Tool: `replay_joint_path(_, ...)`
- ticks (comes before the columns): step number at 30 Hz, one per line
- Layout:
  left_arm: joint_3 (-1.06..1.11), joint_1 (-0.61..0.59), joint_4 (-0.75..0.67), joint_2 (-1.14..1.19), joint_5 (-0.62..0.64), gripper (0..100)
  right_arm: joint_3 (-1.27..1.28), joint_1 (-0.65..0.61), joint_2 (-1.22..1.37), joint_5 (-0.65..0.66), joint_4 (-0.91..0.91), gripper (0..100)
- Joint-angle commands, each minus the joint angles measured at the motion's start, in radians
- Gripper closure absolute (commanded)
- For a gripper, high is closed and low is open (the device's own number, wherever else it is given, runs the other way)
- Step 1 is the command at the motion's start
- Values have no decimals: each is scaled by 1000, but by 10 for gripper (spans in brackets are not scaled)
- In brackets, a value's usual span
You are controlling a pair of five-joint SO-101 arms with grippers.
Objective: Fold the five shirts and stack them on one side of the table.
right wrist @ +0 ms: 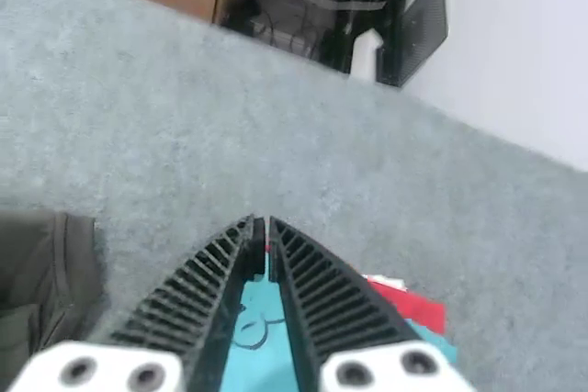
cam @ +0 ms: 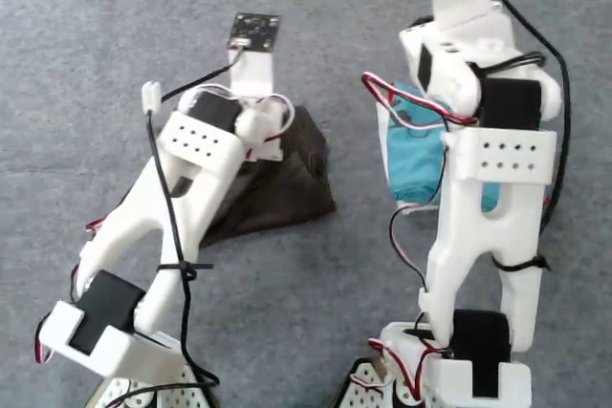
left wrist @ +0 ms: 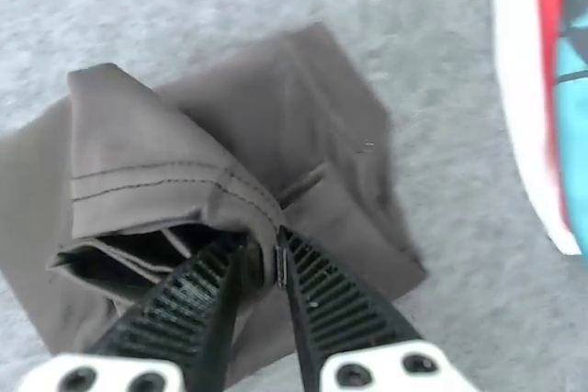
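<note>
A brown shirt and a stack of folded shirts are lying on the table. Left tool is pinching a raised fold of the brown shirt. Right tool is shut and empty above the teal shirt, which is lying near the brown shirt.

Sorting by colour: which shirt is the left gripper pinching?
The dark brown shirt, pinched at a fold by the left gripper; the teal shirt lies apart from it.

White arms, black motors, ribbed black pincers
</note>
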Motion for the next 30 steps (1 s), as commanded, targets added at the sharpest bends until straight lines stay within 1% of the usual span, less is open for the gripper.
replay_joint_path(1, -64, 65, -18, 8, 11, 971, -74, 26, -35, 2, 17, 981)
replay_joint_path(6, -76, 130, -31, 40, 11, 971, -111, 41, -33, 2, 48, 981)
replay_joint_path(15, -157, 137, -40, 98, 11, 970, -111, 41, -33, 3, 49, 981)
replay_joint_path(16, -160, 133, -40, 103, 11, 959, -111, 41, -33, 3, 49, 981)
replay_joint_path(18, -156, 117, -38, 101, 20, 893, -111, 40, -33, 3, 49, 981)
replay_joint_path(20, -162, 76, -25, 100, 71, 804, -107, 37, -33, 3, 49, 981)
replay_joint_path(21, -174, 42, -12, 97, 104, 772, -105, 35, -33, 3, 49, 981)
replay_joint_path(22, -191, 4, 6, 91, 137, 763, -104, 34, -33, 3, 49, 981)
replay_joint_path(24, -229, -85, 58, 68, 161, 762, -102, 32, -31, 3, 49, 981)
replay_joint_path(27, -268, -245, 133, 9, 157, 770, -94, 3, -28, 3, 51, 981)
replay_joint_path(30, -257, -421, 186, -74, 106, 850, -68, -69, 10, 3, 51, 981)
